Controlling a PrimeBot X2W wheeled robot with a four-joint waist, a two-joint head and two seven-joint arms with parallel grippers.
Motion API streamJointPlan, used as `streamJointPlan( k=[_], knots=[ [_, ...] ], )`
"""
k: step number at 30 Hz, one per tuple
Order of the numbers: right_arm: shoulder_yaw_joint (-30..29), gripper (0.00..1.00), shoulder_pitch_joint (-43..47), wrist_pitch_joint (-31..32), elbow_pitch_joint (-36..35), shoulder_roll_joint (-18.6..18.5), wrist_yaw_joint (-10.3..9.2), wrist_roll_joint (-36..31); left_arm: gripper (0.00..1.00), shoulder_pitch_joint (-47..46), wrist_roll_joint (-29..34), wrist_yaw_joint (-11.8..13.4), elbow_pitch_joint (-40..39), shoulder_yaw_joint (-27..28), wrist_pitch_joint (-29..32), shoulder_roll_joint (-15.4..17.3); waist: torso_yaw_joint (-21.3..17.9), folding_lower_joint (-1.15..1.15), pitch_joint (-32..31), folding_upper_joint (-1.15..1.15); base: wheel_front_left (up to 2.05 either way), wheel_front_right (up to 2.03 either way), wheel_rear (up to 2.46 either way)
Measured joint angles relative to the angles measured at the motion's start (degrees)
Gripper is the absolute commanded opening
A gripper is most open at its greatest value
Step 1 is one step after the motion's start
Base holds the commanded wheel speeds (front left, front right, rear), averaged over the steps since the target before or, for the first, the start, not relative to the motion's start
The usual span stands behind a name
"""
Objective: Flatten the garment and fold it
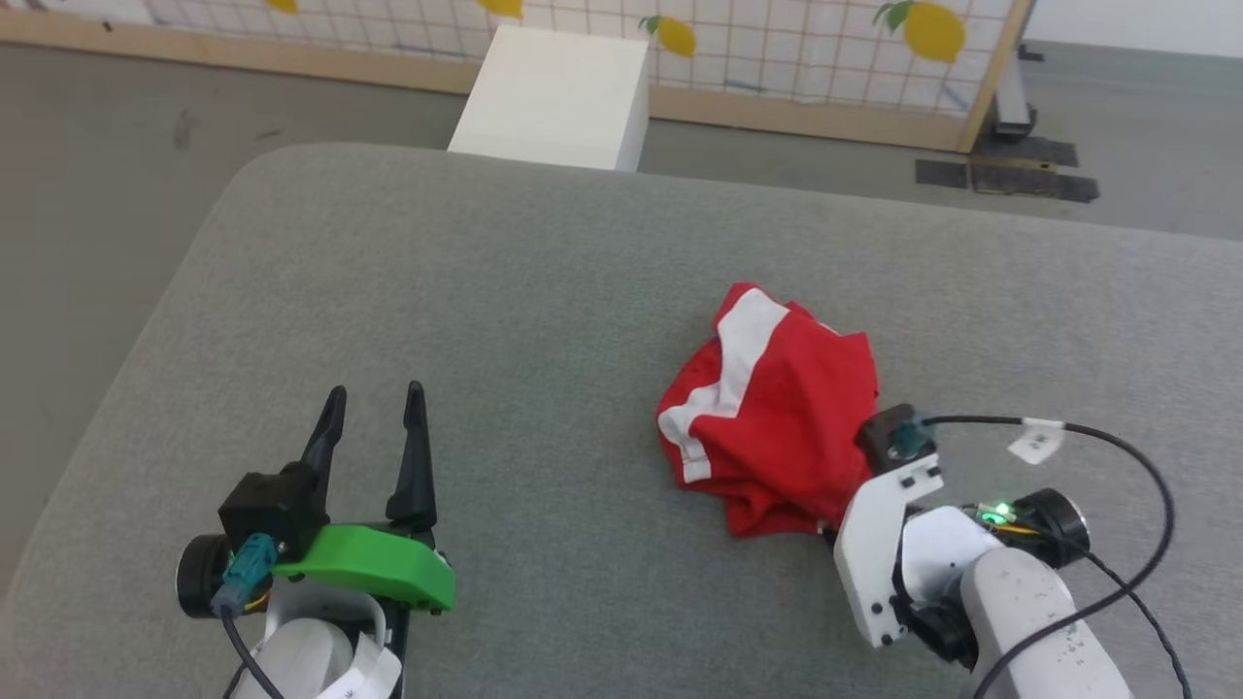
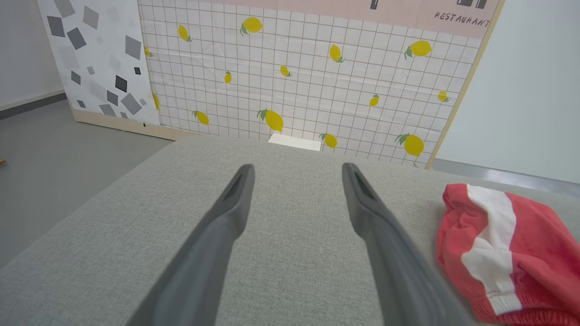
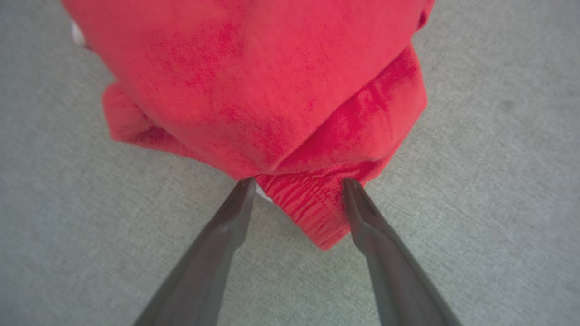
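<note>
Lying crumpled right of centre on the grey cushion point(image 1: 544, 272): the garment point(image 1: 767, 408), neither flattened nor folded. Straddling its near waistband edge, jaws spread, gripping nothing: right gripper point(image 3: 297, 184). Hovering wide open, near left: left gripper point(image 1: 374, 398).

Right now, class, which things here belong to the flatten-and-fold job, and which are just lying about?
Job: red shorts, crumpled on the grey cushion; right gripper, open astride their waistband; left gripper, open, apart from them.
Lying about: white box; lemon-print panel; grey-squares panel.
</note>
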Motion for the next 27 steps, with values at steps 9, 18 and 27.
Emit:
streamJointPlan(
  k=[9, 18, 27],
  knots=[
    [2.6, 0.0, -1.2, 5.1, 1.0, -2.0, 0.0, 2.4, 1.0, 0.0, 2.3, -1.5, 0.5, 2.5, 0.0, -2.0, 1.5, 0.0, 1.6, 0.0, 0.0, 0.0, 0.0],
    [-7.3, 0.0, -1.3, -4.0, -6.1, -0.9, 0.0, 9.7, 1.0, 0.2, 3.0, -3.2, 1.7, 3.9, 0.0, -2.8, -1.3, 0.0, 0.8, 0.0, 0.0, 0.0, 0.0],
    [-25.2, 0.0, 7.2, -5.1, -13.0, -0.4, 0.0, 7.1, 1.0, 0.2, 3.4, -4.5, 2.2, 4.2, 0.0, -3.2, -4.4, 0.0, -0.8, 0.0, 0.0, 0.0, 0.0]
  ],
)
